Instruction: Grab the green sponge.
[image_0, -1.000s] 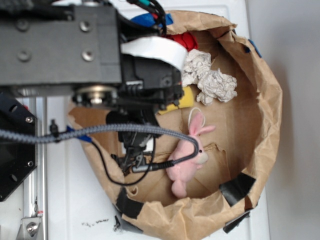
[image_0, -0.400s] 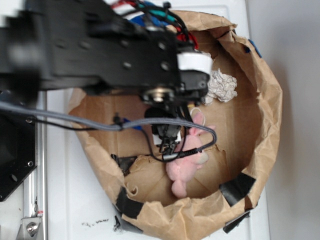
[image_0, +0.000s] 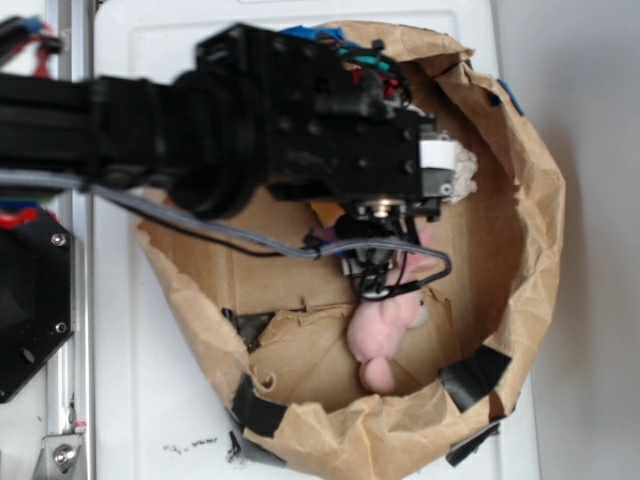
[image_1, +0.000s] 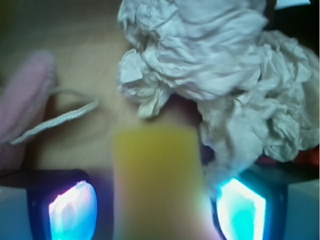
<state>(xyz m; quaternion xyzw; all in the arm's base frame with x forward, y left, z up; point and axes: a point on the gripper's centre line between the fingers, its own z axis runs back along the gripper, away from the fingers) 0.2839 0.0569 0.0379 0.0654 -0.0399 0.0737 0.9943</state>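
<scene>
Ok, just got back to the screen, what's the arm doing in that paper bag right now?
The gripper is down inside the brown paper bag, with a blurry yellowish block sitting between its fingers, jaws apart. Crumpled white paper lies just ahead and a pink plush toy to one side. No clearly green sponge shows.

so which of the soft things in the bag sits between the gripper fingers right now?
The blurry yellow-green sponge block, centred between the two lit fingers. The crumpled white paper lies beyond it; the pink plush bunny is off to the left.
</scene>
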